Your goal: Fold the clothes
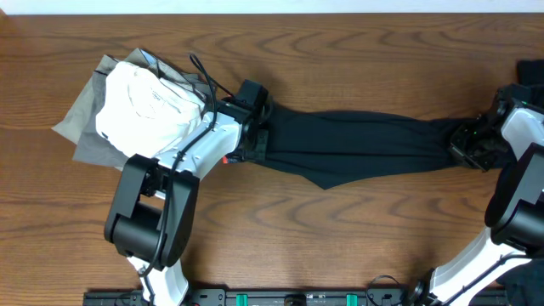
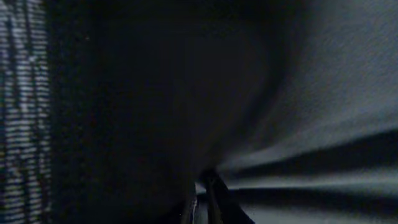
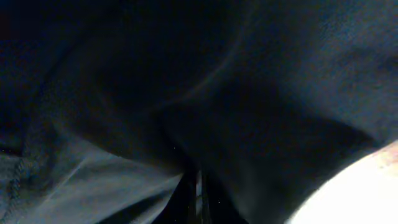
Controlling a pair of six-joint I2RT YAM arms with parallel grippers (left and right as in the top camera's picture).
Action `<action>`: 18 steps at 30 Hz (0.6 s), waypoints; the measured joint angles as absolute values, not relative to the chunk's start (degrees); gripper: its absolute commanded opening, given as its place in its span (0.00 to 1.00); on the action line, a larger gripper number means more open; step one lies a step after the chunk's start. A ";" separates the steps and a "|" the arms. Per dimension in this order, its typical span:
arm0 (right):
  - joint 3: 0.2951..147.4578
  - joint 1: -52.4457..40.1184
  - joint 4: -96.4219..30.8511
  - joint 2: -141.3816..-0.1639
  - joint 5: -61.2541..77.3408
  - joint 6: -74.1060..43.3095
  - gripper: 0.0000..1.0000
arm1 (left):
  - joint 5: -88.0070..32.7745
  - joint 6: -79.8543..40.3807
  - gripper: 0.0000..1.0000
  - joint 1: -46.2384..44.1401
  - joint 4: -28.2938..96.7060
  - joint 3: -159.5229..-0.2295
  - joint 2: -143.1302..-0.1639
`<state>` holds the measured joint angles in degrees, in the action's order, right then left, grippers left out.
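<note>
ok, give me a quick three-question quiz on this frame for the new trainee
1. True or false: the black leggings lie bunched in a heap.
2. The white garment rests on: A) bare wood, B) a grey garment, C) the leggings.
3. What are the left gripper and the right gripper shut on?

Key: 1 false, they are stretched out along the table between the two arms. 2 B. 3 the leggings, one end each.
</note>
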<state>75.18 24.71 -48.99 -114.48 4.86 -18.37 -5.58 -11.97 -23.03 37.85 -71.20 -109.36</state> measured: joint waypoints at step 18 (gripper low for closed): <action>90.11 23.97 -63.61 -113.25 13.26 -10.83 0.45 | -10.83 -18.70 0.56 -8.38 43.90 -69.80 -95.48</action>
<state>90.11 23.97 -63.61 -113.25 13.26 -10.83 -10.83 -18.70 -8.38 43.90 -69.80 -95.48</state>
